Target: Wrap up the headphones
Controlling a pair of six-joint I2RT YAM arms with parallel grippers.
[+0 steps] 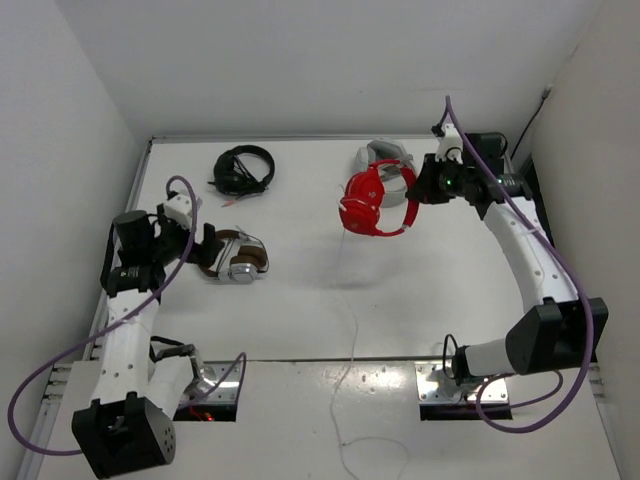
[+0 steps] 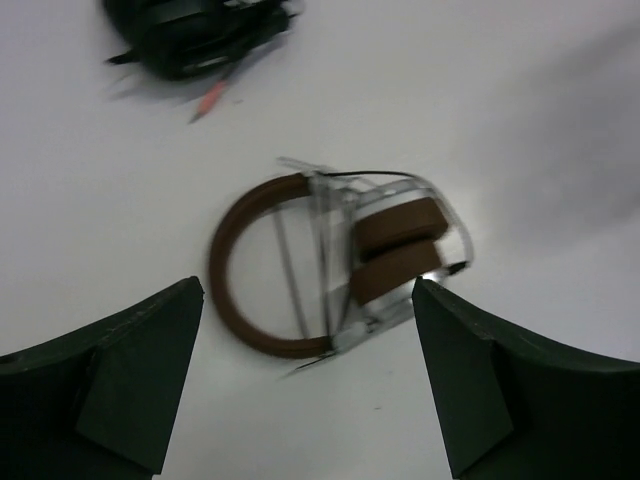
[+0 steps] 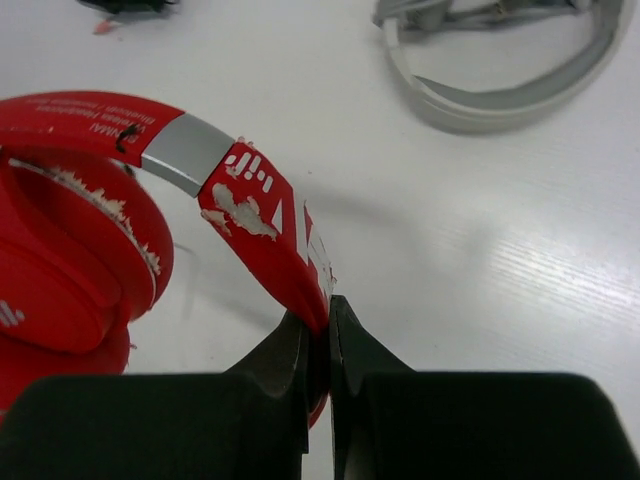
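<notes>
The red headphones [image 1: 372, 205] hang above the table at the back right, held by their headband [image 3: 265, 220]. My right gripper [image 1: 416, 190] [image 3: 325, 320] is shut on that headband, which is pinched thin between the two fingers. The red earcups [image 3: 60, 270] sit to the left in the right wrist view. Their thin white cable [image 1: 352, 330] drops to the table and trails toward the near edge. My left gripper [image 1: 207, 250] [image 2: 308, 290] is at the left, open, with its fingers spread just short of the brown-and-silver headphones [image 1: 238, 257] [image 2: 395, 245].
Black headphones [image 1: 243, 170] [image 2: 190, 35] lie at the back left. Grey-white headphones [image 1: 385, 155] [image 3: 500, 80] lie on the table right behind the red pair. White walls close in the table on the left, back and right.
</notes>
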